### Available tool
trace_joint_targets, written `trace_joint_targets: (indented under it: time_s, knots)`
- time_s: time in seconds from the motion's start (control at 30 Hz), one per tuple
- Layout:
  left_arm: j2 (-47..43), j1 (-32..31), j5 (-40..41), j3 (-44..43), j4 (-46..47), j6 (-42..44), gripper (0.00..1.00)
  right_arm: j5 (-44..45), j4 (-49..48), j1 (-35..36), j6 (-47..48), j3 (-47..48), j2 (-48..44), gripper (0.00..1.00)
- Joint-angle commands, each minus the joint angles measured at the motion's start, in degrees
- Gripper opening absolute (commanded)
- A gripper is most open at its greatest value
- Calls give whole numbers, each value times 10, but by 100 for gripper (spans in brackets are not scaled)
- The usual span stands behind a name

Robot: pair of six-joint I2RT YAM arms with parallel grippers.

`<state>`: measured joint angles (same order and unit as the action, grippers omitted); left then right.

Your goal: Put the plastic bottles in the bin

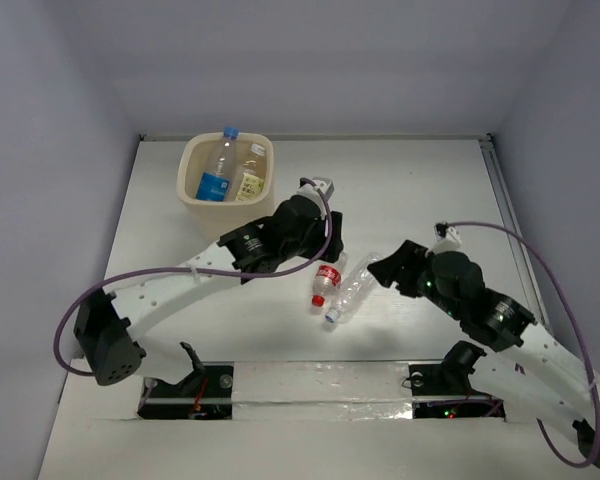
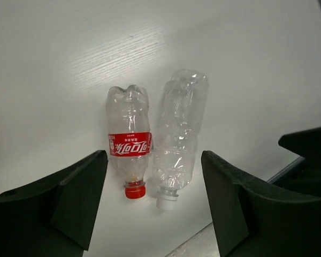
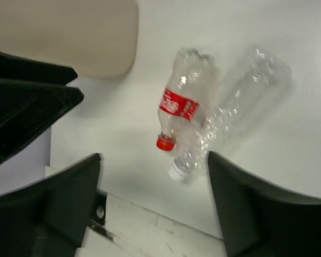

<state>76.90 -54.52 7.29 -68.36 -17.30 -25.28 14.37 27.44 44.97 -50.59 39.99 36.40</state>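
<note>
A red-labelled bottle (image 1: 325,282) and a clear crushed unlabelled bottle (image 1: 351,290) lie side by side on the white table, caps toward the near edge. My left gripper (image 1: 323,250) is open and empty above them; in the left wrist view (image 2: 154,160) both the red-labelled bottle (image 2: 129,134) and the clear one (image 2: 179,134) show between its fingers. My right gripper (image 1: 385,268) is open and empty just to their right (image 3: 154,158). The cream bin (image 1: 193,195) at the back left holds a blue-labelled bottle (image 1: 217,170) and a white-green labelled one (image 1: 250,176). Other bottles are hidden.
The two arms stand close on either side of the bottles. The left arm (image 3: 21,101) and the bin's side (image 3: 80,37) show in the right wrist view. A taped strip (image 1: 320,385) runs along the table's near edge. Grey walls close the back and sides.
</note>
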Motion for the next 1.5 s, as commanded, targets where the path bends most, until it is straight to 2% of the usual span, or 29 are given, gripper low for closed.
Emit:
trace_joint_targets:
  time_s: [0.0,0.03,0.13,0.37,0.6,0.8,0.9,0.93,1.03,1.13,1.47]
  knots:
    - [25,2,15,3,-3,-24,69,-38,29,1,-91,-50,-52,94]
    - [38,2,12,2,-8,-23,78,-42,32,1,-94,-61,-50,98]
    - [89,2,18,-2,-12,-13,86,-47,52,1,-90,-58,-8,100]
    - [196,19,-11,-32,0,20,87,-4,54,1,-80,-35,81,100]
    - [239,57,-47,-31,31,29,85,9,38,-16,-76,-31,120,100]
    - [269,63,-69,-20,68,38,75,-7,-6,-72,-36,-28,171,100]
    - [272,63,-93,-10,82,32,65,-15,-33,-84,-10,-8,224,100]
    - [271,63,-94,-9,83,31,54,-15,-38,-84,-7,-1,254,100]
    - [248,63,-92,-1,82,25,33,-17,-61,-89,1,23,299,100]
    - [199,63,-86,5,76,23,24,-18,-79,-95,6,45,352,100]
    - [-39,76,-51,-53,26,15,21,-48,-129,-120,-7,47,471,94]
